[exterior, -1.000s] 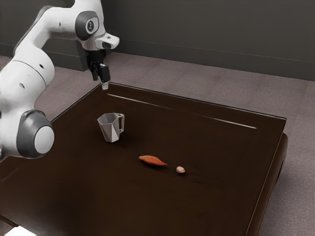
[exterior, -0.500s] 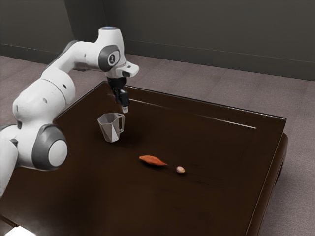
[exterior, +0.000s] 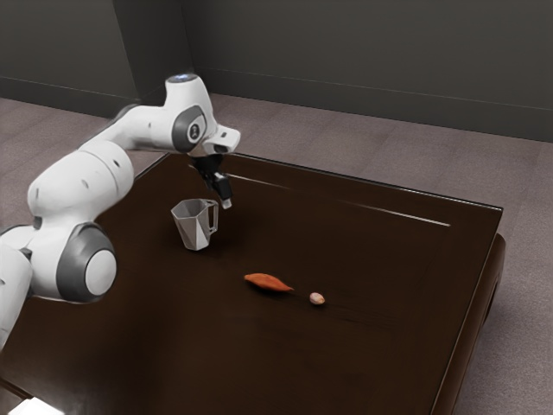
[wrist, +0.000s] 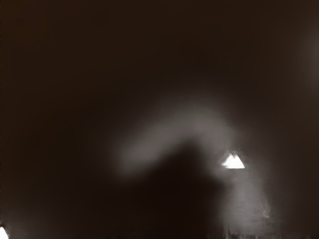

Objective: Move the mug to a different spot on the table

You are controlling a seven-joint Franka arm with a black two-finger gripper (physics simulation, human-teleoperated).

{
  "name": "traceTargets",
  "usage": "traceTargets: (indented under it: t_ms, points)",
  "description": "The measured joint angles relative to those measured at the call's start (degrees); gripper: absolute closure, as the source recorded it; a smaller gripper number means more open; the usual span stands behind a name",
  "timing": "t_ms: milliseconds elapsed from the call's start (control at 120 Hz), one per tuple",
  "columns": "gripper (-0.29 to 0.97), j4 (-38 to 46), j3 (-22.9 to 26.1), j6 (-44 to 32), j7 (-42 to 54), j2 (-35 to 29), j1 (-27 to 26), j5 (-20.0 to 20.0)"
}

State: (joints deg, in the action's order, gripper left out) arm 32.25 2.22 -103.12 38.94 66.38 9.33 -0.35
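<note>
Our gripper (exterior: 226,201) hangs low over the table (exterior: 371,285), at the end of the white arm (exterior: 104,177) which comes in from the exterior view's left. It is tilted, with its pale tip pointing down and a little toward the exterior view's right. The tip stands just beside the handle (exterior: 212,217) of the mug (exterior: 193,224), a little above it and on the side of the exterior view's right. We cannot tell whether the gripper is open or closed, because it looks only like one dark, narrow piece from this side. We also cannot tell if it touches the handle. Nothing is seen held in it.

The mug is pale grey with flat facets, wide at the rim and narrower at the base. It stands upright on the dark brown table, in the part of the table near the arm, so its long axis is vertical and its mouth opens upward. Its handle points to the exterior view's right, toward the gripper.

Further to the exterior view's right and nearer the camera lies an orange, spindle-shaped object (exterior: 269,282), flat on the table and well apart from the mug. Just beside its right end, but not touching, lies a small pale round object (exterior: 317,298).

In the wrist view we see a pale curved blur (wrist: 174,132) against the dark surface, with a small bright triangle (wrist: 233,161) next to it. We cannot say surely what they are.
</note>
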Motion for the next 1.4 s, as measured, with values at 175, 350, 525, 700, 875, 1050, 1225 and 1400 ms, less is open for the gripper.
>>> traceTargets:
  t_ms: [175, 350, 525, 700, 875, 1050, 1225, 1400]
  points:
    - [0.0, 1.39, -0.01, -2.31, -0.29, 0.87, 0.07, -0.07]
    - [0.0, 2.27, -0.06, -1.4, -0.64, 1.36, 0.1, -0.09]
    - [0.02, 0.56, -0.19, 2.63, -1.36, 1.01, 0.07, -0.04]
    - [0.04, -0.1, -0.12, 7.28, -2.94, 0.85, -0.07, 0.15]
    - [0.08, -0.99, 0.22, 10.77, -5.22, 0.68, -0.52, 0.14]
    - [0.21, -1.13, 0.18, 13.66, -7.31, 0.67, -0.63, 0.19]
    - [0.45, -1.2, -0.01, 15.07, -8.88, 0.67, -0.64, 0.3]
    - [0.6, -1.27, -0.12, 15.73, -9.87, 0.44, -0.63, 0.9]
